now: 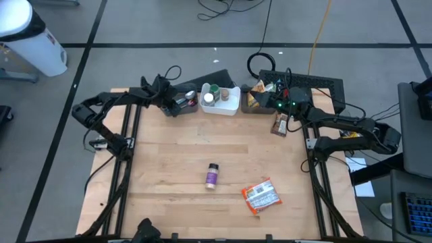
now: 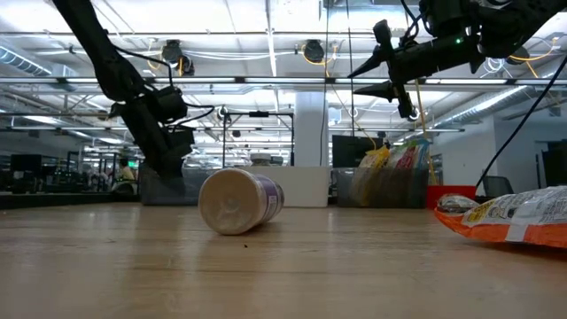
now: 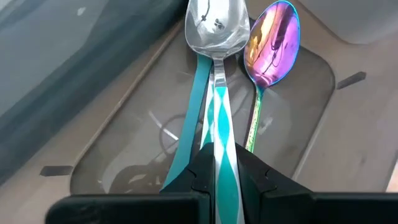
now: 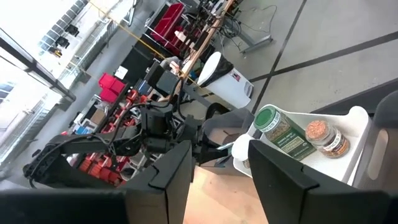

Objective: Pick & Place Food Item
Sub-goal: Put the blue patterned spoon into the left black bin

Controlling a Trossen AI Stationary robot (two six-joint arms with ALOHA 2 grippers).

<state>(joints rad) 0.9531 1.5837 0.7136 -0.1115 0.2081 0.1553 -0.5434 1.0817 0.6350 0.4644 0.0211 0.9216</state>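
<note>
Hovering with our right gripper (image 1: 280,121) at the table's (image 1: 169,169) far right edge, above the snack bin (image 1: 260,101).
Its fingers stand parted with nothing between them. Our left gripper (image 3: 217,180) is clenched on a striped-handled spoon (image 3: 217,37) in the grey tray (image 1: 181,102) at the far edge. A purple-labelled jar (image 1: 212,176) lies mid-table; an orange snack packet (image 1: 261,196) lies nearer the front right corner.

Left gripper (image 3: 214,177) closed on a spoon handle above a grey tray (image 3: 118,143).
Its two dark fingers (image 3: 258,177) pinch the handle of a silver spoon (image 3: 217,28); a teal strip (image 3: 189,127) runs alongside that handle. An iridescent purple spoon (image 3: 272,40) lies just beside the silver one, bowls nearly touching, both in the tray's shallow recess.
</note>
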